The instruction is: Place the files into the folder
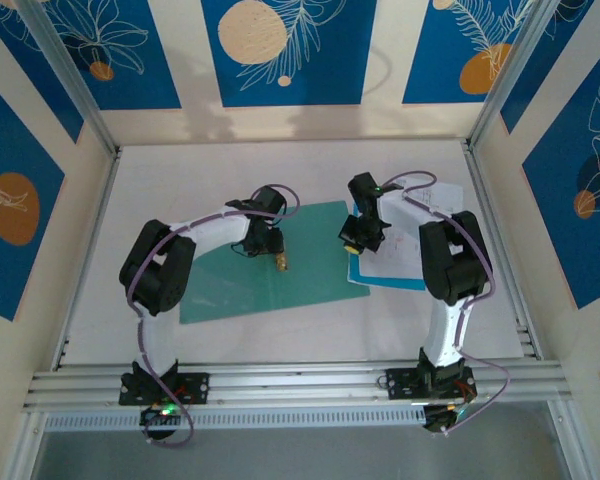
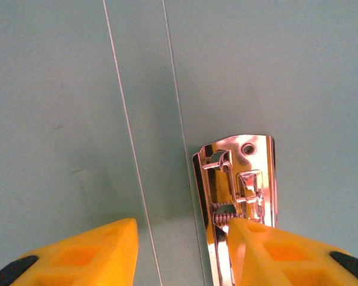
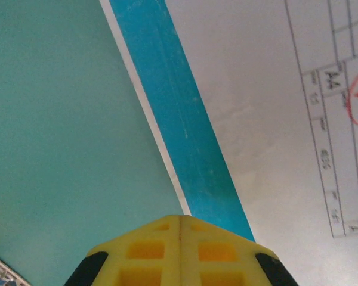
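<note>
From where I stand, the biggest thing is the white table (image 1: pixel 280 170), walled in by blue panels with leaf patterns. On it lies the thin teal-green card folder (image 1: pixel 300 260), spread flat just left of the middle of the table, its near edge slanting towards the arms. The left wrist view shows two fine straight creases running up the card.

At the folder's right edge sit the files: loose white paper sheets (image 1: pixel 395 262) printed in black, lying on top of a bright light-blue sheet (image 1: pixel 380 282) that sticks out along their near and left sides. Their left edge lies on the folder. In the right wrist view the blue sheet (image 3: pixel 179 119) is a slanting strip between the teal card (image 3: pixel 59 119) and a white sheet (image 3: pixel 256 119) ruled with black boxes, with part of a red mark at its far right. A thin white line separates the blue from the teal.

The right gripper (image 1: pixel 360 232) hangs over that left edge of the stack. Its yellow fingers (image 3: pixel 180 223) are pressed tight together, right above the blue strip's edge. I cannot tell whether any paper is caught between them.

The left gripper (image 1: pixel 263 238) is over the folder's middle. Its yellow fingers stand apart (image 2: pixel 182 229), pinching nothing. The right-hand finger (image 2: pixel 274 250) lies over the lower end of a small shiny metal spring clip (image 2: pixel 241 179) fixed to the folder, just right of the creases.
</note>
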